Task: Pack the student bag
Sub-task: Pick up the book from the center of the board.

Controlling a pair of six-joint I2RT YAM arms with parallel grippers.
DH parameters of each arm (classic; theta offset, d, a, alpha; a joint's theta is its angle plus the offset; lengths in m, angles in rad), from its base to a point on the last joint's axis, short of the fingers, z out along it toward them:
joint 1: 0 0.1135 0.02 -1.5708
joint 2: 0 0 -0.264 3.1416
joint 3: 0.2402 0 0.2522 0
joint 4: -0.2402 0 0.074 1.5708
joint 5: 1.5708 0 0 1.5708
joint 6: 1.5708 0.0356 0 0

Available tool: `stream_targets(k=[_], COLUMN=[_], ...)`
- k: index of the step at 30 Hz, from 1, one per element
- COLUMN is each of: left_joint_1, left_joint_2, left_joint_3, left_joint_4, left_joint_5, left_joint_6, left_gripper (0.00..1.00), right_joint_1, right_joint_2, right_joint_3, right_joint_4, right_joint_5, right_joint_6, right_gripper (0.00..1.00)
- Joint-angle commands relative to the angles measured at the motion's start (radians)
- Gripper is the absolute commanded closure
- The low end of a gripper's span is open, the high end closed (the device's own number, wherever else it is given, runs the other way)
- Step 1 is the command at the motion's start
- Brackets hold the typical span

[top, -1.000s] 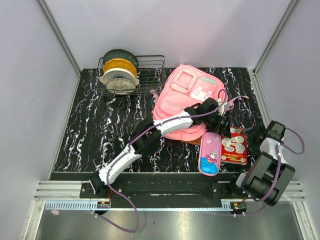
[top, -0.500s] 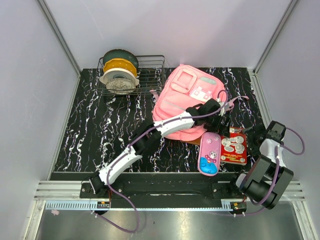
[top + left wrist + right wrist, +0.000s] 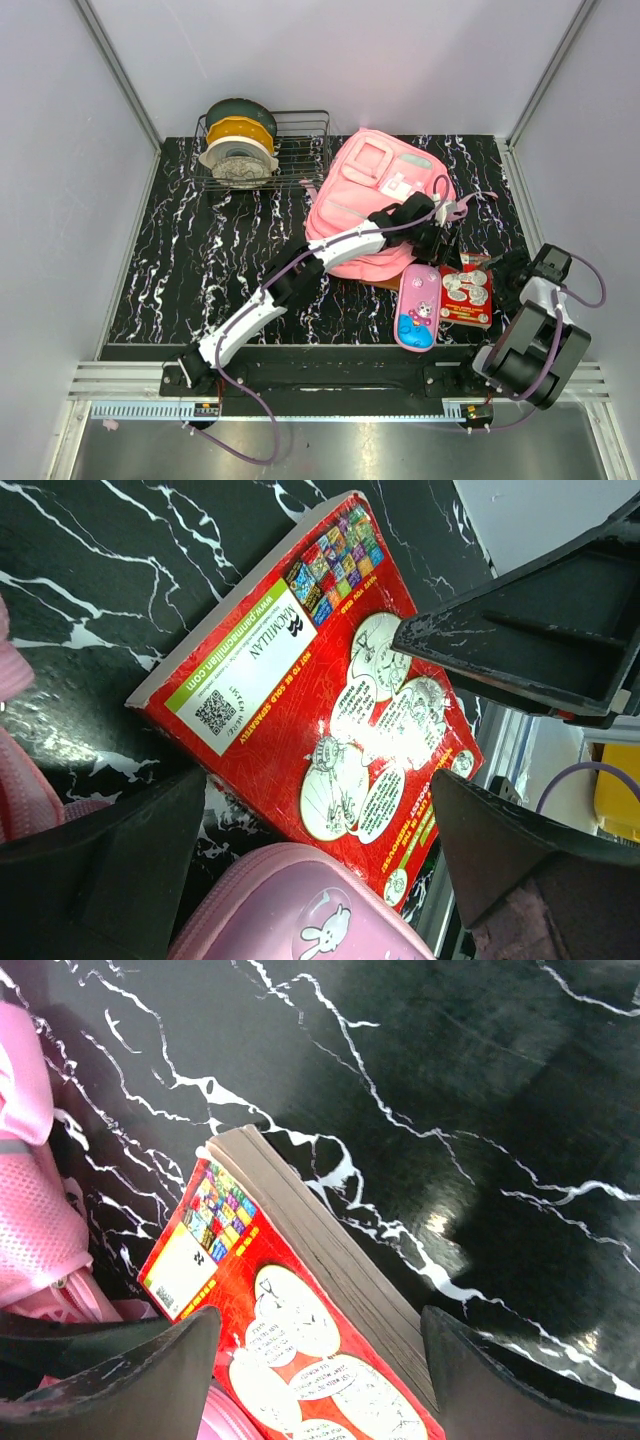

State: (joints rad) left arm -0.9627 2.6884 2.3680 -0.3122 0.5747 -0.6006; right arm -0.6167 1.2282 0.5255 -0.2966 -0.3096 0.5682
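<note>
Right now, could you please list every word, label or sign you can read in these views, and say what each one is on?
"MACMILLAN": white label on the red book.
"www.panmacmillan.com": green strip beside that label.
"NOT TO BE SOLD SEPARATELY": label's edge.
Too small to read: the book's speech bubbles, QR code caption, the patch on the student bag.

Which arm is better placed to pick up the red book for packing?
Probably right: the left claw, open, hangs by the back left edge of the red book, with the student bag close beside it. The right claw, also open, frames the book's corner and page edge.
</note>
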Motion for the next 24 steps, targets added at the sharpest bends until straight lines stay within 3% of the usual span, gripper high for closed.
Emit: stream_targets(k=[1,9,13,16,18,20,24], left_joint_1=[-0.011,-0.013,-0.013,-0.011,-0.011,-0.013,-0.013], left_joint_2=[0.054,0.047,0.036,0.031,0.03,0.028,0.024], left_joint_3=[0.02,0.023,0.017,0.014,0.013,0.01,0.007], left_joint_4=[0.059,0.081,0.09,0.094,0.104,0.114,0.119], left_joint_5=[0.071,0.08,0.082,0.082,0.085,0.091,0.093], left_joint_6=[-0.039,-0.048,-0.056,-0.057,-0.064,-0.068,-0.073], left_gripper=[0.01,0.01,0.01,0.01,0.01,0.01,0.01], right_joint_1=[0.018,0.018,0.02,0.018,0.02,0.02,0.02], right_joint_2=[0.063,0.019,-0.067,-0.096,-0.092,-0.081,-0.052], right_joint_3=[0.007,-0.001,-0.001,0.004,0.005,0.007,0.007], right_joint_4=[0.033,0.083,0.068,0.06,0.056,0.05,0.042], right_joint_5=[-0.244,-0.382,-0.364,-0.373,-0.384,-0.393,-0.395], right_joint_6=[-0.021,-0.008,0.004,0.006,0.006,-0.004,-0.013], right_gripper=[0.16,0.35,0.34,0.46,0.45,0.54,0.48])
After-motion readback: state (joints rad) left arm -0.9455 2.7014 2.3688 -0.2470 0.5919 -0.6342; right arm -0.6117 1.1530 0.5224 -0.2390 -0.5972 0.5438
